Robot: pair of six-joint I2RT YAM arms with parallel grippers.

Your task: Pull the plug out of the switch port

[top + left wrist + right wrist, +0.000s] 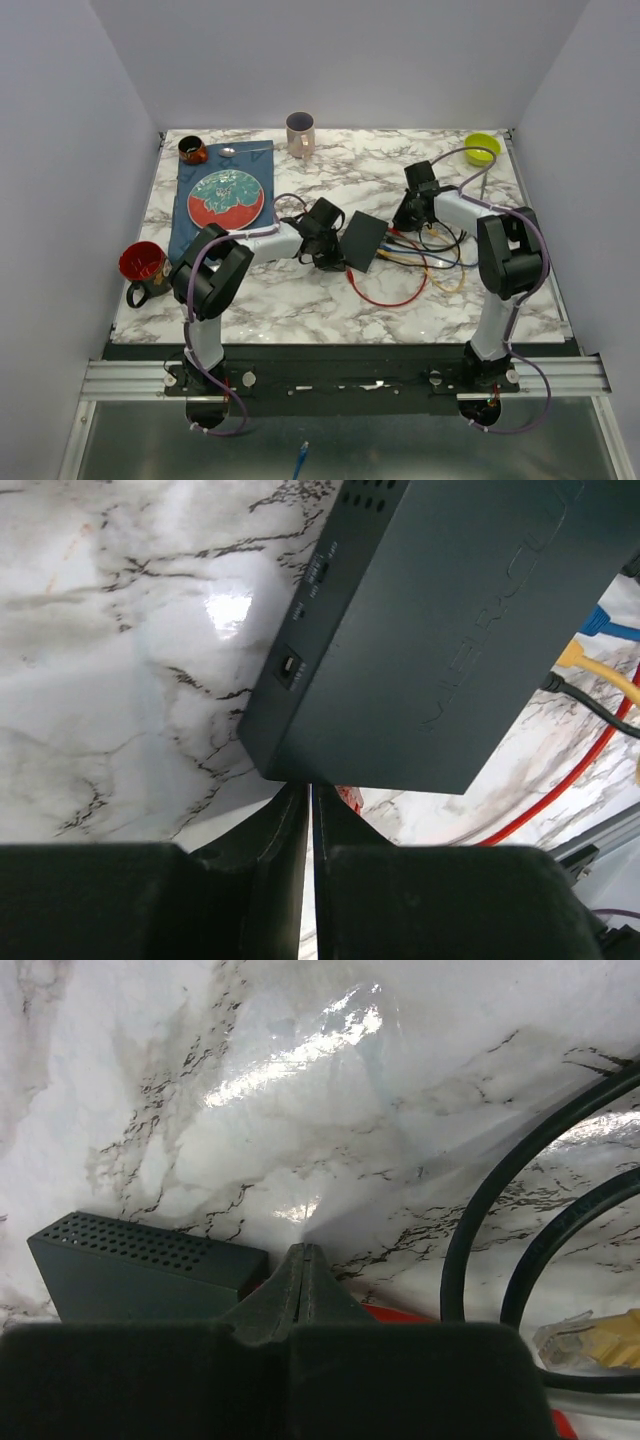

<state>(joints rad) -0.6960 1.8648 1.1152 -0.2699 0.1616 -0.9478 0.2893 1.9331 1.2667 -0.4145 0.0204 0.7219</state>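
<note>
The switch (362, 241) is a flat black box lying mid-table. Blue, yellow, red and black cables (420, 255) run from its right long edge. In the left wrist view a blue plug (603, 622) and a yellow plug (578, 658) sit at that edge. My left gripper (328, 246) is against the switch's left side. Its jaws are almost together with only a thin slit, and the tips (310, 784) are hidden under the switch's (450, 630) near corner. My right gripper (409, 216) hovers just right of the switch, above the cables. It (305, 1250) is shut on nothing.
A loose yellow plug (592, 1340) and black cable loops (480, 1230) lie by the right gripper. A red-and-teal plate (226, 197) sits on a blue cloth. A red mug (143, 262) stands at the left, a pink mug (299, 132) at the back and a green bowl (482, 148) at the back right.
</note>
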